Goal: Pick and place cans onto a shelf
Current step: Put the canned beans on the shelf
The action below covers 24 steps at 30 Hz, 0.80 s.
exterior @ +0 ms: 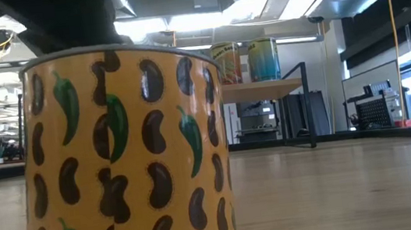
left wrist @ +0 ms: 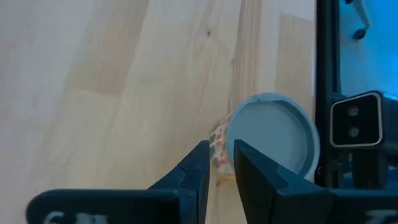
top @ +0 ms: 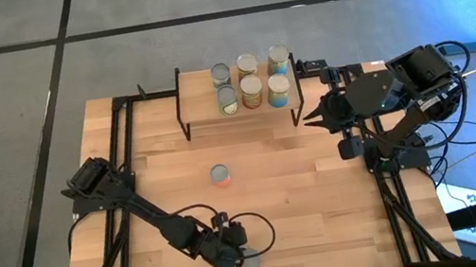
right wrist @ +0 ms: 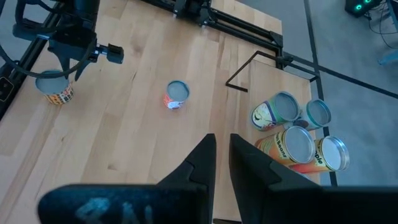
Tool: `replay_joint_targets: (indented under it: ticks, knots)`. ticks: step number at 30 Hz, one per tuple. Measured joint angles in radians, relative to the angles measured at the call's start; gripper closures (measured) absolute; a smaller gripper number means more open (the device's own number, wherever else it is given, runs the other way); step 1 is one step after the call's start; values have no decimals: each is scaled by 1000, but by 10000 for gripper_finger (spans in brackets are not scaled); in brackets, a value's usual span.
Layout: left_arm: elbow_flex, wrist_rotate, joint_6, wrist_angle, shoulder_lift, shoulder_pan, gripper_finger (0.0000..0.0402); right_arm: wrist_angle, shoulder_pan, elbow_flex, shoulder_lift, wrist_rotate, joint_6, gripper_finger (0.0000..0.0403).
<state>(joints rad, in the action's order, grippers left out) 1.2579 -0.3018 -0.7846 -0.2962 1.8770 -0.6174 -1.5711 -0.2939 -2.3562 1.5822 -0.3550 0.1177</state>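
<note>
**Six cans racked, two on the table; left gripper over the near can**

Shelf: a light plank top on thin black wire legs, standing at the far middle of the table. Six shelved cans stand upright on its right-hand part in two rows of three, silver tops up, close together; labels show yellow-orange, teal-blue and green. The left part of the plank is bare.

Red can: upright at mid-table, well apart from the shelf and from both arms, orange-red label, silver top.

Yellow can: upright at the near edge of the table, its label printed with brown beans and green peppers. It fills much of the left half of the low view and blocks much of the table behind it; the shelf is seen past its right side.

Left gripper: above the yellow can at the near edge, fingers almost closed with a narrow gap, tips over the can's rim. It holds nothing. Whether the tips touch the can cannot be told.

Right gripper: held over the table's right side just beside the shelf's right end, fingers nearly shut, empty.

Black frame rails run along both sides of the table.
</note>
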Motion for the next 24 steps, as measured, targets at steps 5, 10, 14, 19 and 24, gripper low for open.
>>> replay_joint_targets:
  ticks: [5, 10, 14, 19, 24]
  knots:
    - [0, 35, -22, 51, 36, -3, 335, 0, 0, 0, 0, 10, 0, 355]
    - [2, 69, -32, 66, 66, -1, 335, 0, 0, 0, 0, 11, 0, 355]
    - [2, 84, -46, 61, 70, 1, 336, 0, 0, 0, 0, 11, 0, 355]
    - [2, 129, -77, 59, 73, 18, 358, 0, 0, 0, 0, 11, 0, 355]
    - [5, 220, -161, 47, 73, 56, 395, 0, 0, 0, 0, 10, 0, 355]
